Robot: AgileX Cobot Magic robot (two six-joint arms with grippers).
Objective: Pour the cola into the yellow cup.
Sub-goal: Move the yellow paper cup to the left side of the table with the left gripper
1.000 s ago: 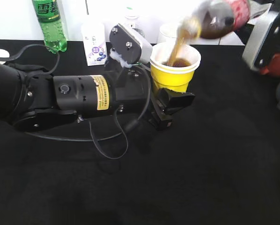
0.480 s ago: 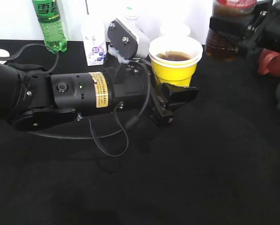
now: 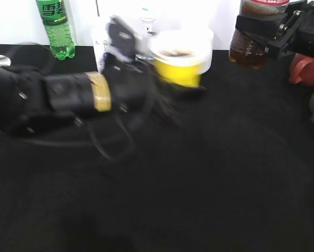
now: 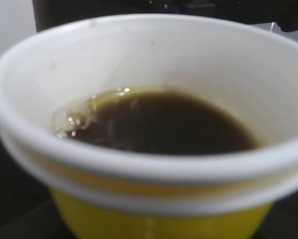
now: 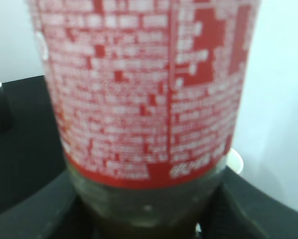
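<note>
Two arms share the work, and the yellow cup (image 3: 179, 62) is moving with the left one. It sits at the end of the left arm, whose whole length is smeared by motion blur in the exterior view, so the left gripper (image 3: 186, 86) shows only as a dark smudge under the cup and I cannot tell from any view how its jaws stand; probably it is carrying the cup, since cup and arm blur together. The left wrist camera looks at a slant into the cup (image 4: 149, 149), where dark cola fills the lower part of the white interior and foam clings to one side, well below the rim, which suggests the pour itself is finished. To the cup's right and higher, the cola bottle (image 3: 253, 32) stands upright again, clamped between the black jaws of the right gripper (image 3: 270, 32), its brown liquid visible below the red label; the right wrist view shows that label (image 5: 144, 89) close up and vertical. Holding the bottle upright keeps the remaining drink from spilling. Left of the cup stand a white carton (image 3: 103, 44) and a green soda bottle (image 3: 55, 26), and beyond the cola bottle a red mug (image 3: 306, 68) rests.
</note>
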